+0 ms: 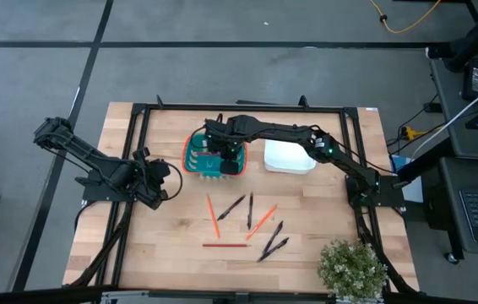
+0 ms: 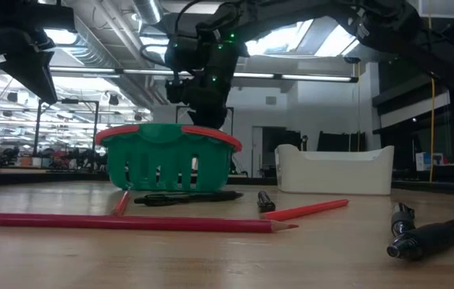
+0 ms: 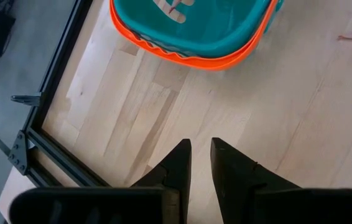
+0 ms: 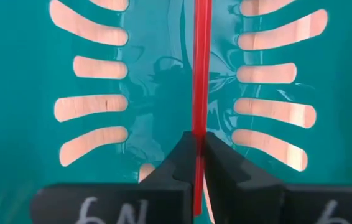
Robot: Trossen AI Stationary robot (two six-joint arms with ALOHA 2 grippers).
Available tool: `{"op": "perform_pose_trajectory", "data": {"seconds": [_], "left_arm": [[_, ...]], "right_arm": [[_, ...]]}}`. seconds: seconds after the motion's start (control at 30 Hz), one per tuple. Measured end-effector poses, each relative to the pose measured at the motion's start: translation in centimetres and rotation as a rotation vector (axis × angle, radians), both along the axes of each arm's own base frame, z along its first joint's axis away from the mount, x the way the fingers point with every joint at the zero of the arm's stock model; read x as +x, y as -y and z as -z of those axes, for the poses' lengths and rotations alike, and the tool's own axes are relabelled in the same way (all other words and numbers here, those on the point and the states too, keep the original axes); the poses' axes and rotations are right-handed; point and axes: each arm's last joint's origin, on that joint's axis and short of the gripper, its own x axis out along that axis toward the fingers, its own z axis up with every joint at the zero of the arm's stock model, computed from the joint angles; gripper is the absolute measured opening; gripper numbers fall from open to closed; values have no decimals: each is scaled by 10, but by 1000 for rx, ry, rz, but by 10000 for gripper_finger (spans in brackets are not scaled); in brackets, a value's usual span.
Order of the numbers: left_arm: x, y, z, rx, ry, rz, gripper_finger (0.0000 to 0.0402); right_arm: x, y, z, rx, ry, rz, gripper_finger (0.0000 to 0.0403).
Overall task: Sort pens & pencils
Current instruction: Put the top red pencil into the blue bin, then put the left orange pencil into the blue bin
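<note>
A teal basket [image 1: 198, 154] with an orange rim stands at the table's far middle, and a white bin [image 1: 288, 157] stands to its right. My right gripper [image 4: 196, 146] reaches down into the basket [image 2: 169, 156], shut on a red pencil [image 4: 199, 62]. On the wood nearer the front lie three pencils [image 1: 212, 216] [image 1: 262, 221] [image 1: 225, 245] and several black pens [image 1: 232, 208] [image 1: 250, 211] [image 1: 274, 241]. My left gripper [image 3: 201, 155] waits left of the basket over bare wood, a narrow gap between its fingers and nothing in it. My right gripper pinches the pencil's shaft [image 4: 198, 121] between its two fingers, which lie across it. The fingers come steeply from above into the basket. The pencil runs on past the fingertips over the basket's slotted floor [image 4: 101, 74]; I cannot tell whether it rests there.
A black frame rail [image 1: 138, 169] runs round the tabletop. A potted plant [image 1: 353, 268] stands at the near right corner. In the low view one long pencil [image 2: 131, 222] lies across the front, with a pen [image 2: 435, 234] at the right.
</note>
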Motion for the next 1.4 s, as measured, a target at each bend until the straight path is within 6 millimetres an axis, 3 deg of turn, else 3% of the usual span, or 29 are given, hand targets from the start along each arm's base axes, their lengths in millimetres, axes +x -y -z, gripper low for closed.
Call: {"op": "perform_pose_trajectory", "data": {"seconds": [0.4, 0.57, 0.8, 1.0, 1.17, 1.4], "left_arm": [[0, 0, 0, 0, 0, 0, 56], [0, 0, 0, 7, 3, 0, 56], [0, 0, 0, 15, 9, -1, 56], [2, 1, 0, 4, 29, -1, 56], [5, 2, 0, -25, 52, -1, 56], [21, 12, 7, -98, 103, 70, 57]], "right_arm": [[3, 1, -1, -7, 29, -3, 102], [3, 1, -2, -7, 34, 0, 106], [-1, -8, -27, -17, 66, 10, 102], [-12, -36, -62, -6, 104, 10, 102], [-33, -75, -87, -9, 19, 36, 102], [-63, -140, -95, -62, -176, 110, 102]]}}
